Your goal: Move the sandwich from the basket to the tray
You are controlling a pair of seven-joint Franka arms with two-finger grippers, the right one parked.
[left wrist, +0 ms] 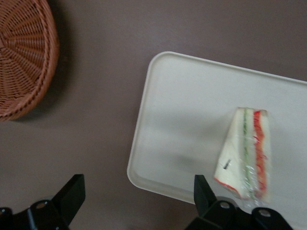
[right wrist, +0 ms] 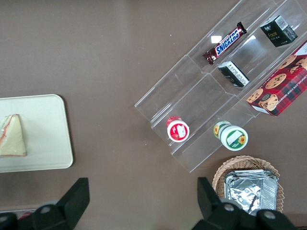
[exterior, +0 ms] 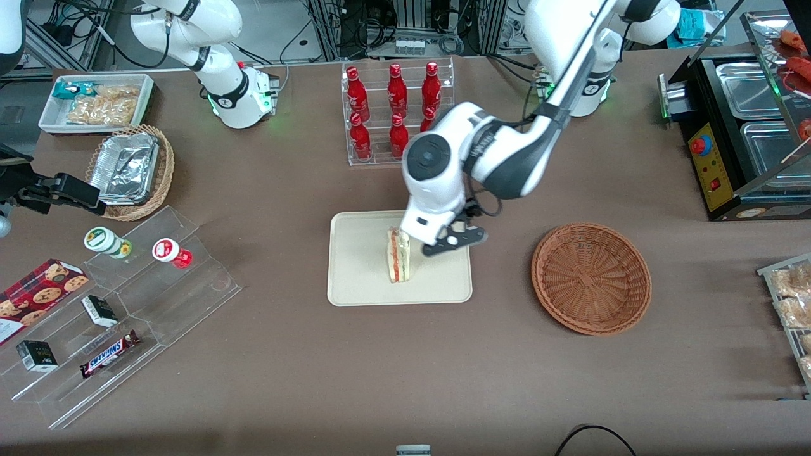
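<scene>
The gripper (exterior: 451, 241) is being held open above the tray (exterior: 355, 285), gripping nothing. The sandwich (exterior: 398, 256) is lying on the tray, beside the fingers (left wrist: 204, 188); the basket (exterior: 591, 277) is standing empty. A careless retreat risks clipping and dislodging the sandwich.

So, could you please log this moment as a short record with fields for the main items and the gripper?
sandwich: lying on the tray, nothing gripping it
tray: on the brown table, between the bottle rack and the front camera
basket: holds nothing, beside the tray, toward the working arm's end
gripper: open, above the tray's edge, beside the sandwich
task status: sandwich appears delivered
</scene>
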